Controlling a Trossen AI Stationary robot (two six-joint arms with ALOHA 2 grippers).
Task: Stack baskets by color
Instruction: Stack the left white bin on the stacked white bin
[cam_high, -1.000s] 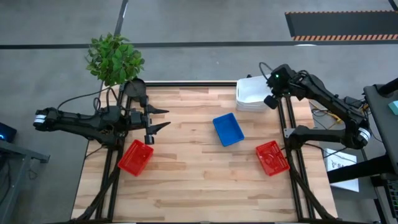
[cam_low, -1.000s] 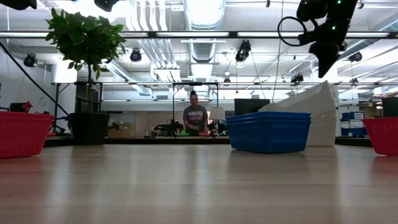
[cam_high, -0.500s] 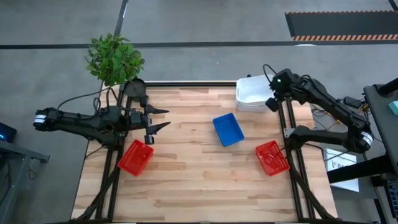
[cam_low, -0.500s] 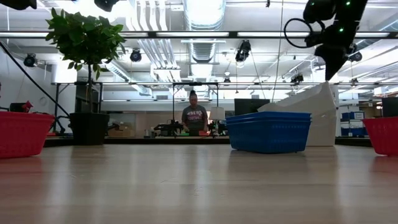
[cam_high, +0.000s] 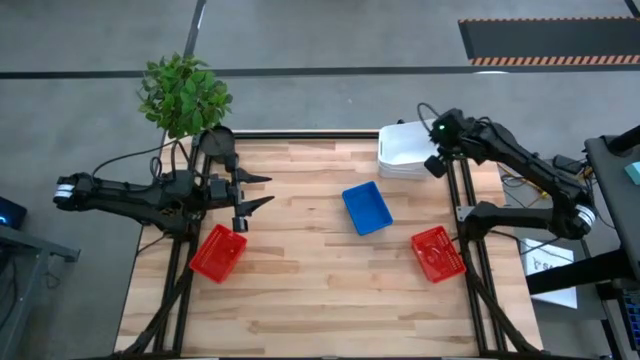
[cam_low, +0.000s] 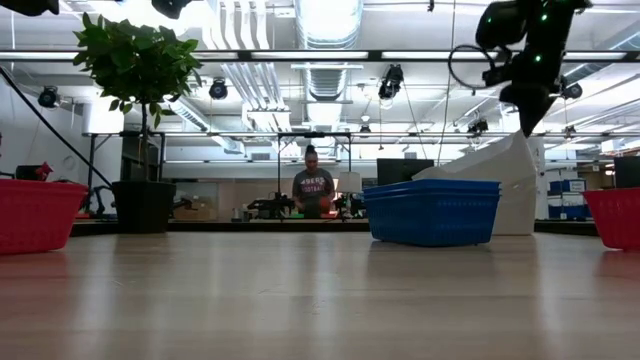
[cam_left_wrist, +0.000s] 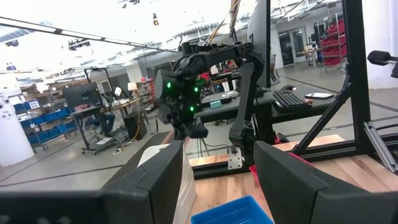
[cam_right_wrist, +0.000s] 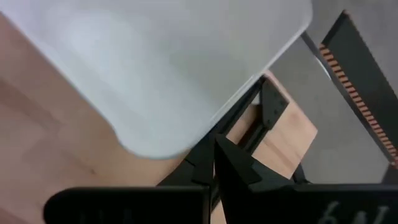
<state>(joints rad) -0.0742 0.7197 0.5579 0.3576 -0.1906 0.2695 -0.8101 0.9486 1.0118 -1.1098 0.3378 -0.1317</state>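
Note:
A stack of white baskets (cam_high: 403, 148) sits at the table's far right corner, its top basket tilted with the right side raised (cam_low: 515, 150). My right gripper (cam_high: 434, 163) is shut just over that raised side (cam_right_wrist: 186, 93). Nested blue baskets (cam_high: 367, 207) rest mid-table, also visible in the low view (cam_low: 432, 212). One red basket (cam_high: 218, 252) sits near the left edge and another (cam_high: 437, 254) near the right. My left gripper (cam_high: 262, 191) hovers open at the far left, holding nothing. My right gripper points steeply down with its shut fingertips (cam_right_wrist: 216, 148) right at the white basket's raised right rim (cam_low: 522, 138). I cannot tell whether they touch it.
A potted plant (cam_high: 185, 93) stands at the far left corner. The arms' black frame posts (cam_high: 462, 200) run along both side edges. Bare wood lies in front of the blue baskets.
My right gripper has sunk a little toward the white baskets' raised rim, swaying slightly right and back left as its wrist turned. The white baskets have shifted slightly left; the other baskets and my left arm have kept still.

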